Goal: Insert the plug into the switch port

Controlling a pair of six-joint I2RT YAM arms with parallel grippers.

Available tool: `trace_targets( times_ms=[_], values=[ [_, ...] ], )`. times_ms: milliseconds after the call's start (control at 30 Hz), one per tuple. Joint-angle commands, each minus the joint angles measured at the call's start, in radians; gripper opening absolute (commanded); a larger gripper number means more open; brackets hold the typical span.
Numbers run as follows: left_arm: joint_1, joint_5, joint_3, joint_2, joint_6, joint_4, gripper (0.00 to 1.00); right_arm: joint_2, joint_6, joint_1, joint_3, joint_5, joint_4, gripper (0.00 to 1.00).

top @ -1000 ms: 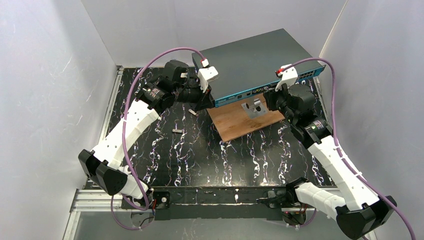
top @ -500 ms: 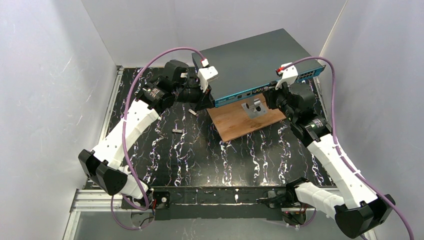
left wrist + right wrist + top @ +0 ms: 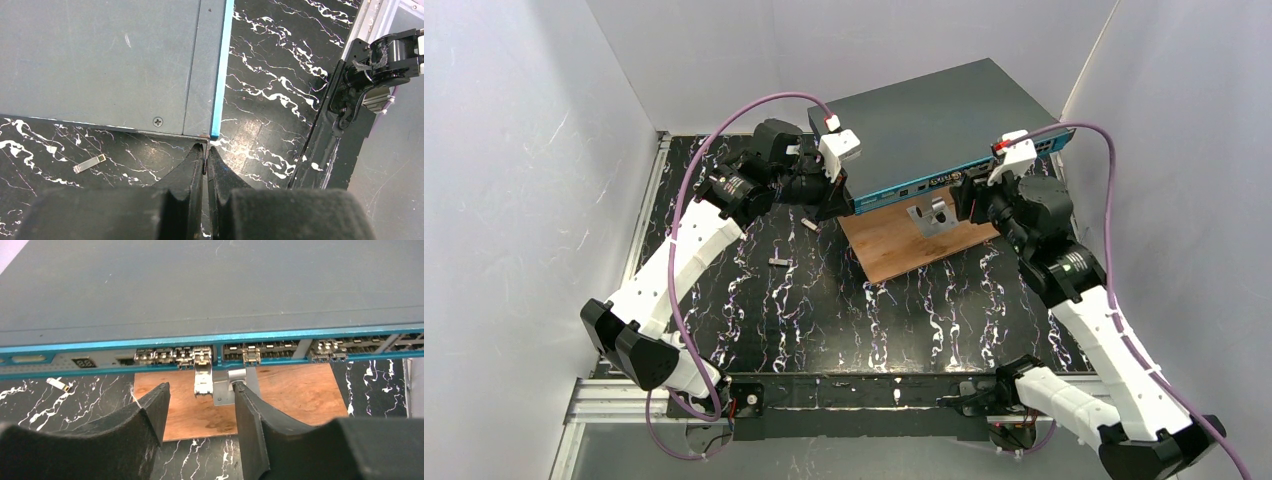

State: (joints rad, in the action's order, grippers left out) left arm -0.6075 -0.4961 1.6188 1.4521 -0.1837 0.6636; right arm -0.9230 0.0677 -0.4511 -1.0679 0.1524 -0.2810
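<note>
The switch [image 3: 924, 115] is a flat dark grey box with a teal front strip [image 3: 150, 342] of small sockets. A small silver plug [image 3: 202, 376] sticks out of one socket near the middle of the strip, over the board. My right gripper [image 3: 201, 390] is open. Its fingers stand either side of the plug and a little back from it, touching nothing. In the top view that gripper [image 3: 964, 195] faces the switch front. My left gripper [image 3: 205, 150] is shut and empty, with its tips against the near corner of the switch [image 3: 100, 60].
A brown wooden board [image 3: 904, 240] lies under the switch front, with a grey metal bracket [image 3: 225, 390] on it just right of the plug. Small metal clips [image 3: 779, 262] lie on the black marbled table. White walls close in on both sides.
My right gripper has opened and let go of the plug, which stays in the socket. The right arm has shifted slightly right and back. The left arm has not moved.
</note>
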Motion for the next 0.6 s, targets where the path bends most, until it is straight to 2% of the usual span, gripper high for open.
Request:
trace_targets(
  times_ms=[0, 100, 167, 233, 467, 500, 567],
  values=[
    [-0.005, 0.028, 0.042, 0.017, 0.032, -0.010, 0.00, 0.062, 0.000, 0.005, -0.040, -0.007, -0.056, 0.60],
    [-0.005, 0.027, 0.044, 0.019, 0.035, -0.010, 0.00, 0.084, 0.001, 0.005, -0.039, -0.020, -0.110, 0.60],
    [-0.005, 0.027, 0.044, 0.019, 0.034, -0.010, 0.00, 0.094, 0.001, 0.005, -0.032, -0.026, -0.137, 0.55],
    [-0.005, 0.025, 0.043, 0.020, 0.034, -0.009, 0.00, 0.101, 0.000, 0.005, -0.020, -0.026, -0.150, 0.46],
    [-0.005, 0.024, 0.045, 0.021, 0.031, -0.003, 0.00, 0.085, -0.003, 0.005, 0.006, -0.015, -0.091, 0.06],
    [-0.005, 0.024, 0.046, 0.023, 0.031, -0.001, 0.00, 0.081, -0.004, 0.005, 0.008, -0.009, -0.080, 0.01],
    [-0.005, 0.024, 0.045, 0.023, 0.031, 0.003, 0.00, 0.072, -0.007, 0.005, 0.009, -0.001, -0.053, 0.01]
  ],
)
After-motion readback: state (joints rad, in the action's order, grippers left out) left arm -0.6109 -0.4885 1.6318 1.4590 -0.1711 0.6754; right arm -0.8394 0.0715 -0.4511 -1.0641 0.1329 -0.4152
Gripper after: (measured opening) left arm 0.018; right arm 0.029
